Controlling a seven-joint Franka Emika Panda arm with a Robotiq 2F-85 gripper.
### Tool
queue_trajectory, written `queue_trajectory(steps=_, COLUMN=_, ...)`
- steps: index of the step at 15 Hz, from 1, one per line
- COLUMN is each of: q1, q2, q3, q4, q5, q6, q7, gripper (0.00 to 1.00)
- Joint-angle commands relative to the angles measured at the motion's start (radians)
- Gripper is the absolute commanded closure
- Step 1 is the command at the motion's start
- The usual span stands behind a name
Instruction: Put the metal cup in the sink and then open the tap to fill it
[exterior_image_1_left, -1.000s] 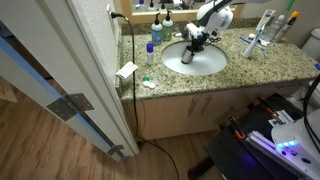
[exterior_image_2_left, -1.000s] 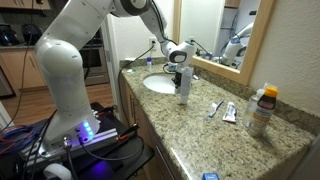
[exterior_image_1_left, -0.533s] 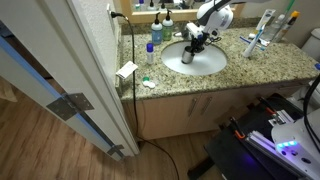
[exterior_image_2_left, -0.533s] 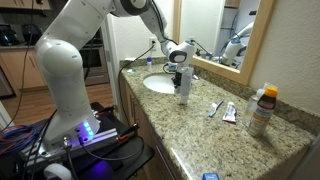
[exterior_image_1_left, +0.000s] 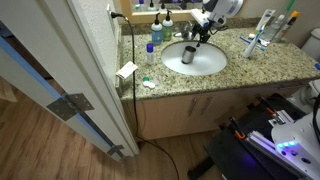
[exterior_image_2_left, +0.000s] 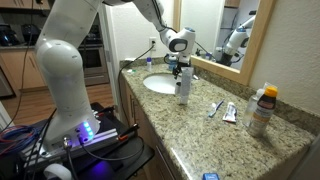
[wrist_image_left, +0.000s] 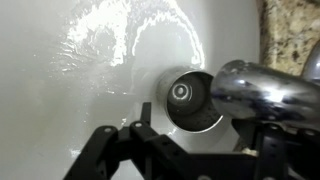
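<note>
The metal cup (wrist_image_left: 188, 98) stands upright in the white sink (wrist_image_left: 70, 90), seen from above, its mouth right under the chrome spout of the tap (wrist_image_left: 255, 90). In an exterior view the cup (exterior_image_1_left: 187, 56) is a small dark cylinder in the sink (exterior_image_1_left: 205, 66). My gripper (wrist_image_left: 185, 160) hangs above the cup, open, its dark fingers (wrist_image_left: 100, 150) spread wide with nothing between them. In both exterior views the gripper (exterior_image_1_left: 203, 30) (exterior_image_2_left: 181, 64) is over the back of the sink (exterior_image_2_left: 157, 85), clear of the cup.
Speckled granite counter (exterior_image_1_left: 250, 68) surrounds the sink. A blue-topped bottle (exterior_image_1_left: 152, 46) stands beside the basin. A toothbrush and tube (exterior_image_2_left: 220, 110) and an orange-capped bottle (exterior_image_2_left: 262, 108) lie further along. A mirror (exterior_image_2_left: 215, 30) backs the counter; a door edge (exterior_image_1_left: 95, 80) stands close by.
The gripper has opened, let go of the cup and lifted up out of the basin. The cup stays standing in the sink.
</note>
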Motion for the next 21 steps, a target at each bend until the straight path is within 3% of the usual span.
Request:
queue_trajectory(steps=1, q1=-0.001, q2=-0.186, q3=0.000, q4=-0.123, q5=0.000, q6=-0.058, q7=-0.054, gripper=0.00)
queue_trajectory(steps=5, q1=0.017, q2=-0.317, q3=-0.040, q4=-0.150, q5=-0.075, q6=-0.207, q7=-0.006, gripper=0.00)
queue_trajectory(steps=6, q1=0.012, q2=-0.349, q3=-0.036, q4=-0.154, q5=-0.077, q6=-0.231, q7=-0.028, gripper=0.00)
queue_trajectory(steps=9, q1=-0.011, q2=-0.406, q3=-0.036, q4=-0.099, q5=-0.110, q6=-0.470, q7=-0.162, gripper=0.00)
queue_trajectory(steps=10, q1=0.010, q2=-0.365, q3=-0.039, q4=-0.101, q5=-0.102, q6=-0.373, q7=-0.087, gripper=0.00)
queue_trajectory(steps=13, q1=0.002, q2=-0.411, q3=-0.044, q4=-0.098, q5=-0.106, q6=-0.452, q7=-0.132, gripper=0.00)
queue_trajectory(steps=14, q1=0.011, q2=-0.385, q3=-0.040, q4=-0.090, q5=-0.127, q6=-0.455, q7=-0.125, gripper=0.00)
queue_trajectory(steps=15, q1=0.007, q2=-0.326, q3=-0.028, q4=-0.039, q5=-0.119, q6=-0.521, q7=-0.222, gripper=0.00)
queue_trajectory(steps=18, q1=0.016, q2=-0.196, q3=-0.016, q4=0.096, q5=-0.134, q6=-0.530, q7=-0.353, gripper=0.00)
queue_trajectory(steps=21, q1=0.050, q2=-0.082, q3=-0.024, q4=0.268, q5=-0.223, q6=-0.521, q7=-0.375, gripper=0.00)
